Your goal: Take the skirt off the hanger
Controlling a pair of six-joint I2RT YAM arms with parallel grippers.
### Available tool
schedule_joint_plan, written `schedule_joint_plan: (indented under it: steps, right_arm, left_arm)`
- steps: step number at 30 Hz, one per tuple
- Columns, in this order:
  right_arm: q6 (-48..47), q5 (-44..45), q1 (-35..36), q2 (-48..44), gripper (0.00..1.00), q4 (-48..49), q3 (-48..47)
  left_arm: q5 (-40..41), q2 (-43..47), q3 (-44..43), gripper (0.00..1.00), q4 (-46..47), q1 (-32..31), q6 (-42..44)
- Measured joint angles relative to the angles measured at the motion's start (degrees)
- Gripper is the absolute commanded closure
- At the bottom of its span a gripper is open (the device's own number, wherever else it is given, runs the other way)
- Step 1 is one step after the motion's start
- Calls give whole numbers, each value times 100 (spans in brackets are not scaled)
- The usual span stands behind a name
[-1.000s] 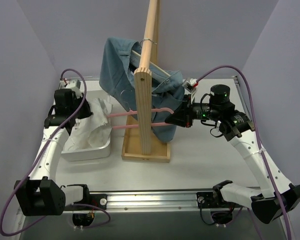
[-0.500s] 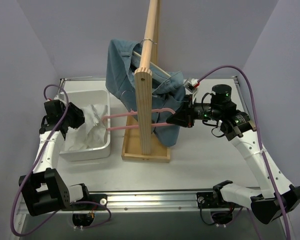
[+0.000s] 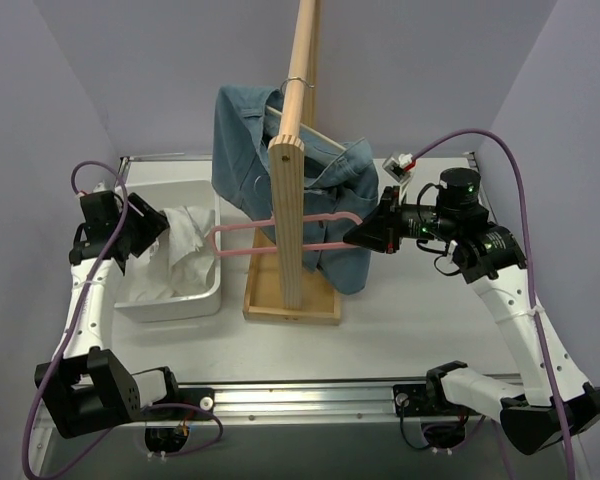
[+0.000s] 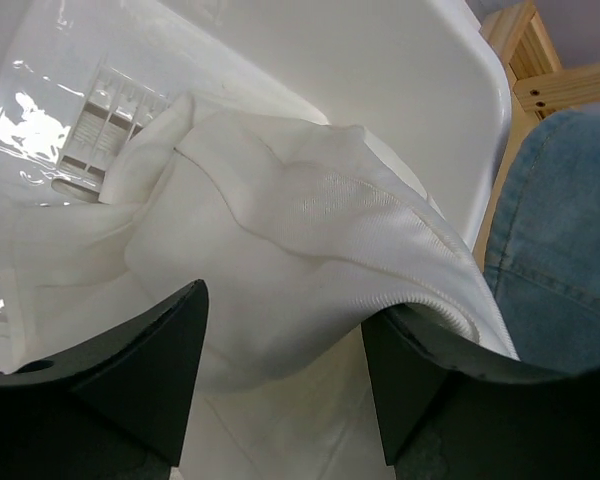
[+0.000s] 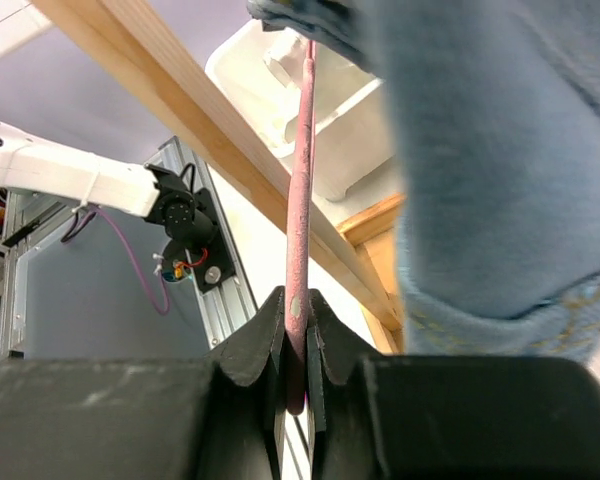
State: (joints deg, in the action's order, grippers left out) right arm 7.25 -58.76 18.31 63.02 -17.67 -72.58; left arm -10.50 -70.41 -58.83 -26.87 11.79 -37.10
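Observation:
The white skirt (image 3: 185, 250) lies crumpled in the white bin (image 3: 212, 290) at the left, off the hanger. My left gripper (image 3: 145, 233) hovers open at the skirt's left side. In the left wrist view the skirt (image 4: 280, 230) fills the space ahead of the left gripper (image 4: 285, 385), and a fold of its edge rests on the right finger (image 4: 430, 400). The pink hanger (image 3: 270, 232) stretches bare across the wooden post. My right gripper (image 3: 358, 236) is shut on its right end. In the right wrist view the hanger (image 5: 302, 150) runs straight up from the right gripper (image 5: 296, 345).
A wooden rack (image 3: 290, 215) stands mid-table on a tray-like base (image 3: 315, 305). A blue denim garment (image 3: 248, 140) hangs from its upper peg, down to beside my right gripper. A metal rail (image 3: 300, 398) runs along the near edge.
My left gripper has opened and let go of the skirt, then drawn back to the left. The skirt has settled into the bin. The right arm has shifted slightly right with the hanger.

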Motion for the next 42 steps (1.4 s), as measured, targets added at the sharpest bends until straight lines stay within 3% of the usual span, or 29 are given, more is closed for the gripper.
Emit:
schedule_joint_plan:
  steps: [5,18,24,32,42]
  right_arm:
    - [31,-2,0,-59,100,-42,-155]
    - [157,4,0,-79,100,-55,-162]
    - [199,0,0,-76,100,7,-127]
    - [334,7,0,-46,100,24,-118]
    - [509,188,-28,-50,100,-42,-111]
  left_arm:
    - [393,-2,-531,19,-483,0,-133]
    - [780,-219,-1860,20,-1207,-2,-127]
    - [-658,-264,-2004,23,-612,-262,127]
    - [-2610,164,-1392,22,977,-1473,669]
    - [-3246,1001,-1003,21,1521,-1886,1078]
